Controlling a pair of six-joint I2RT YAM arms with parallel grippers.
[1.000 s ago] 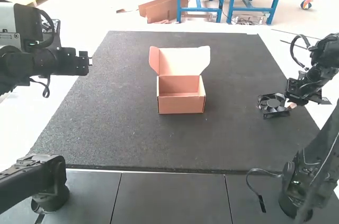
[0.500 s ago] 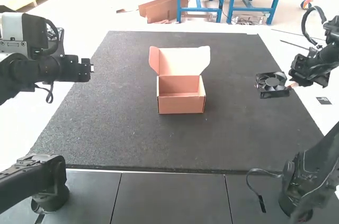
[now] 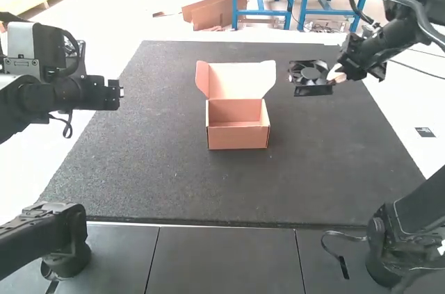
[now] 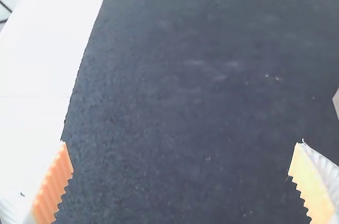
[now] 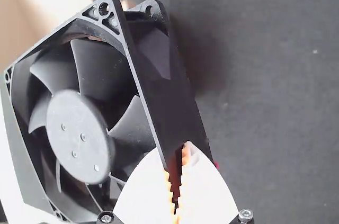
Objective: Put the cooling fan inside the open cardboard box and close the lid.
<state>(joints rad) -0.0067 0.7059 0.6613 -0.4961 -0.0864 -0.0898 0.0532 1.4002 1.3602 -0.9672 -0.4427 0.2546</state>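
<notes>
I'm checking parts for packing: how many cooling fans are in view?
1. The cooling fan is clamped by its edge in the right gripper, just right of the raised lid of the open cardboard box. Part of the box's inside is hidden, so another could lie there.

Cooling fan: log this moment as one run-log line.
cooling fan: in right claw, lifted beside lid | cardboard box: open on mat | left claw: open

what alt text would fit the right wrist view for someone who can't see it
A black cooling fan, blades and hub showing, is pinched by its frame edge in the right hand. Behind it lie a dark mat and part of the tan cardboard box.
</notes>
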